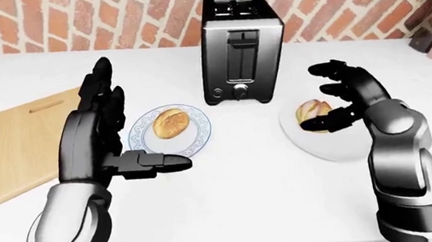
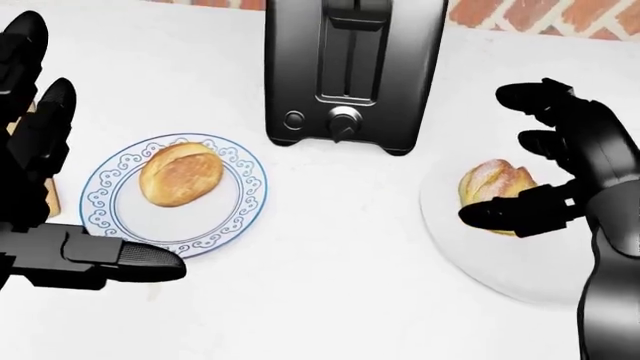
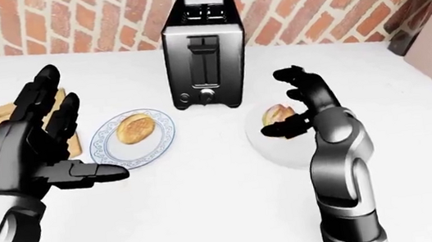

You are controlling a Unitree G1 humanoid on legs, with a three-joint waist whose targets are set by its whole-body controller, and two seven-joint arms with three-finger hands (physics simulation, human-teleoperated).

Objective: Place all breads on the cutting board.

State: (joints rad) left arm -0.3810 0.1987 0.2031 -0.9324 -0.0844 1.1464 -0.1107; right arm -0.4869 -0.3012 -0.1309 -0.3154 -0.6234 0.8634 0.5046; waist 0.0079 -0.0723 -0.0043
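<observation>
Cutting board (image 1: 24, 141) fills the left-eye view's left; head view crops it.

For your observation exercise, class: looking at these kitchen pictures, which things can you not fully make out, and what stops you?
- Cutting board: right edge hidden behind the left hand in the left-eye view; nearly out of the head view.
- Bread roll on the white plate: right side covered by the right hand; contact unclear.
- Toaster: top cut off in the head view.
- Toaster knob markings: too small.
</observation>
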